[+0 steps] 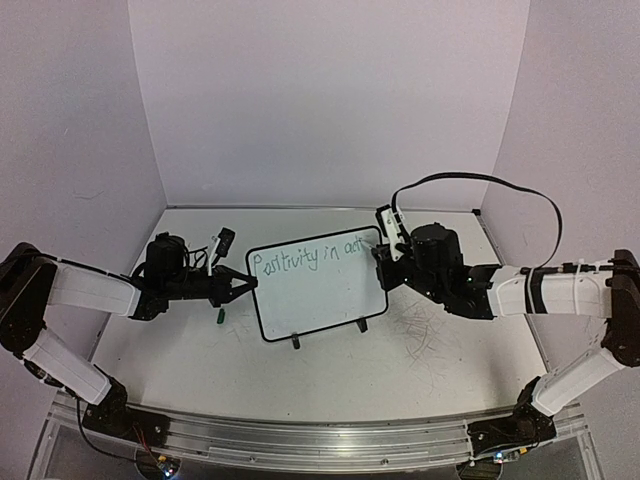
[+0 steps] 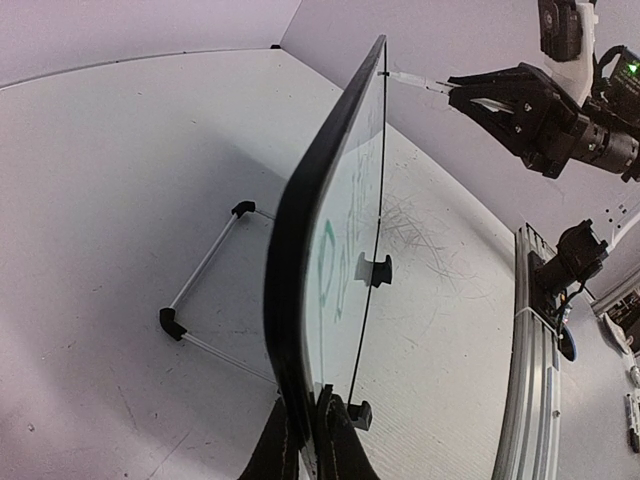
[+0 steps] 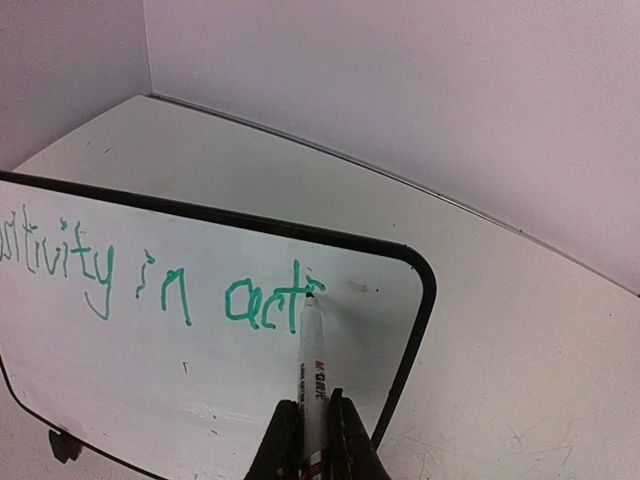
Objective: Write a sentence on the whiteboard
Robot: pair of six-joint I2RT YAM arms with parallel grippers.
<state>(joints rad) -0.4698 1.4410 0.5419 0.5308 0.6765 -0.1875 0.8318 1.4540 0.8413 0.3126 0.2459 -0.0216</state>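
Note:
The whiteboard [image 1: 322, 300] stands upright at the table's middle, tilted back on its feet. Green letters of the sentence [image 1: 310, 256] run along its top and read "Positivity in act". My left gripper [image 1: 246, 285] is shut on the board's left edge; the left wrist view shows the rim [image 2: 300, 250] pinched between the fingers [image 2: 345, 445]. My right gripper [image 3: 310, 425] is shut on a white marker [image 3: 312, 360]. The marker's tip touches the whiteboard [image 3: 200, 380] just right of the last letter of the sentence [image 3: 180, 290], near the top right corner.
A small green cap [image 1: 221, 316] lies on the table below my left gripper. Grey scribble marks [image 1: 420, 325] cover the tabletop to the board's right. The wire stand [image 2: 205, 290] reaches out behind the board. A metal rail [image 1: 300, 440] runs along the near edge.

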